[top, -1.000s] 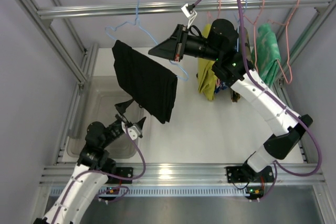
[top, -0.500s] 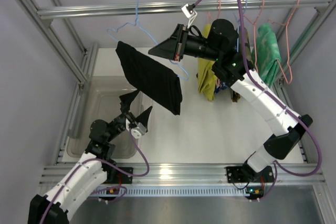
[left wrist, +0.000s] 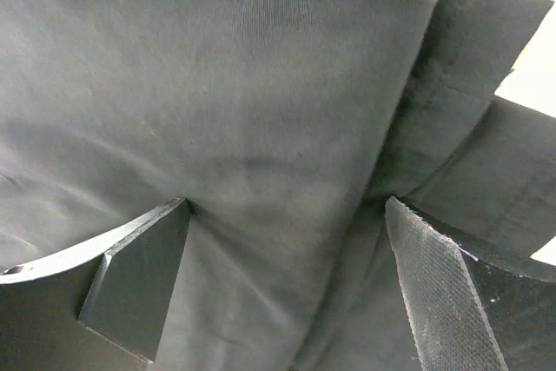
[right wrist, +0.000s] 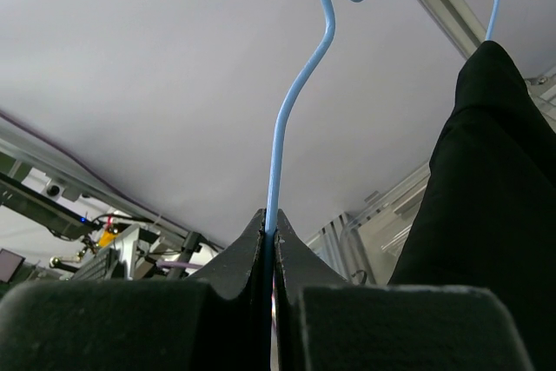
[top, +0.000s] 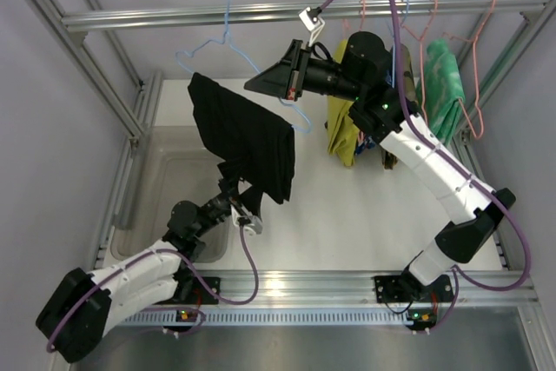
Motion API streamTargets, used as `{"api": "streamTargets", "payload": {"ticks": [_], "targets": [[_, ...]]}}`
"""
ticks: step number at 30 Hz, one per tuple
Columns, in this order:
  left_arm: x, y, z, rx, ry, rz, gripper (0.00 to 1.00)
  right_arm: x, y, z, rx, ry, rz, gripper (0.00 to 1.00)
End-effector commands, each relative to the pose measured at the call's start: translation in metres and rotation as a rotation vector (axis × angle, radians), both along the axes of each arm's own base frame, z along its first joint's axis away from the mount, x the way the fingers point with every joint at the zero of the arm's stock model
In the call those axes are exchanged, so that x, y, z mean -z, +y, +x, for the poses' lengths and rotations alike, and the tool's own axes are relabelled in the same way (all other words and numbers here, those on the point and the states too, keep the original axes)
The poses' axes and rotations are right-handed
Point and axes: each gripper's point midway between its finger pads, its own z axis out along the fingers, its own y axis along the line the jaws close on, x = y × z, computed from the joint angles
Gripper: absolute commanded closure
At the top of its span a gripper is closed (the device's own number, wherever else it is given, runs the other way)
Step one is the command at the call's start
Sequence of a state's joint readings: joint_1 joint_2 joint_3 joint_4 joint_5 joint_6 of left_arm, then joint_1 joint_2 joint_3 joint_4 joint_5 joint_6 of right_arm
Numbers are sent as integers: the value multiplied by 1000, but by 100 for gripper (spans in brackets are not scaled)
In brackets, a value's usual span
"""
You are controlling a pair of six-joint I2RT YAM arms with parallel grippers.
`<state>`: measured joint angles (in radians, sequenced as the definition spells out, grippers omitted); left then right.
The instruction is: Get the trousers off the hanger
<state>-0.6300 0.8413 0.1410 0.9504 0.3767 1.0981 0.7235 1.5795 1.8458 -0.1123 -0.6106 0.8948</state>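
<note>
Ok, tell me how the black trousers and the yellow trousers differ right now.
The black trousers hang on a blue hanger pinched by the right gripper. The yellow trousers hang under the rail, with no gripper on them. The black pair is spread wide, the yellow pair bunched narrow. The left gripper has its fingers open around the black cloth, not the yellow. Both pairs are soft cloth and hang off the table.

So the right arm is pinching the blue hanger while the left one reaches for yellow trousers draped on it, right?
Not quite: the trousers draped on the blue hanger are black, not yellow, as the top view shows. The right gripper does pinch the hanger, and the left gripper reaches for them.
</note>
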Motion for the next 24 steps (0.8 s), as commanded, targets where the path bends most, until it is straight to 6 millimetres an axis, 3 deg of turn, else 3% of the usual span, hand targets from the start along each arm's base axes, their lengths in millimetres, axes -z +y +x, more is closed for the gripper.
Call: {"api": "streamTargets", "payload": {"ticks": [1,12,15,17,21,22,24], "targets": [[-47,6,-4,-64,-207,-83,1,-46,-13,-7,15,-105,107,100],[-74,12,-12,-70,-214,-138,1,-38,-12,-7,14,-91,94,100],[-85,14,-10,-86,-232,-158,6,-33,-11,-6,9,-79,88,100],[-92,14,-6,-96,-226,-169,15,-30,-10,-6,7,-74,82,100],[-113,13,1,-110,-200,-194,50,-27,-9,-6,3,-76,75,100],[-113,11,1,-102,-193,-187,74,-25,-8,-6,3,-77,71,100],[-116,11,-1,-91,-187,-185,91,-23,-8,-4,4,-79,66,100]]}}
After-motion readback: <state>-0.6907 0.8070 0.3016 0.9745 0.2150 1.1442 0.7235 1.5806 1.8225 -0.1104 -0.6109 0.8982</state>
